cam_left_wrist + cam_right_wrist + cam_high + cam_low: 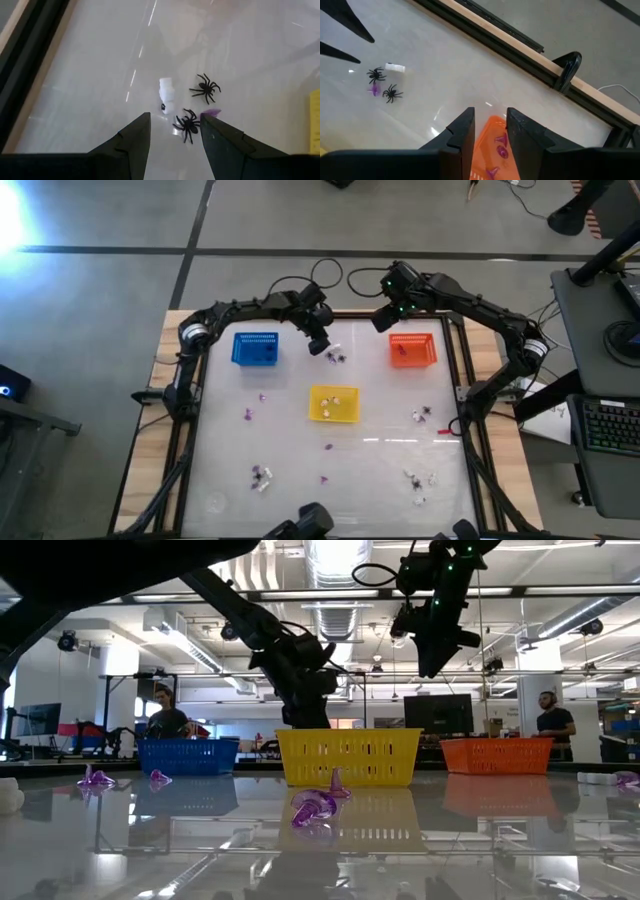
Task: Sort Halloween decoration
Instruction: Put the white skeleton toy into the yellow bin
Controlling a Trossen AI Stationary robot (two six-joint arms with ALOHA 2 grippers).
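Halloween decoration (337,357) mostly unsorted: trinkets scattered across table (230,470); purple ones in orange basket (412,350). Left gripper (174,134) spread above black spider (186,124). Right gripper (490,128) beside orange basket, nothing visible between fingers.

Left gripper (175,131) fingers spread above a black spider (186,124), beside a white trinket (166,93).

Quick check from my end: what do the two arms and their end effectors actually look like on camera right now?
Both arms are dark, jointed and slim, with black cables looping near their wrists. The left end effector has two dark, wedge-shaped fingers tapering to flat tips. The right end effector has the same dark, angular fingers. A small green light glows on the right arm's wrist in the high view.
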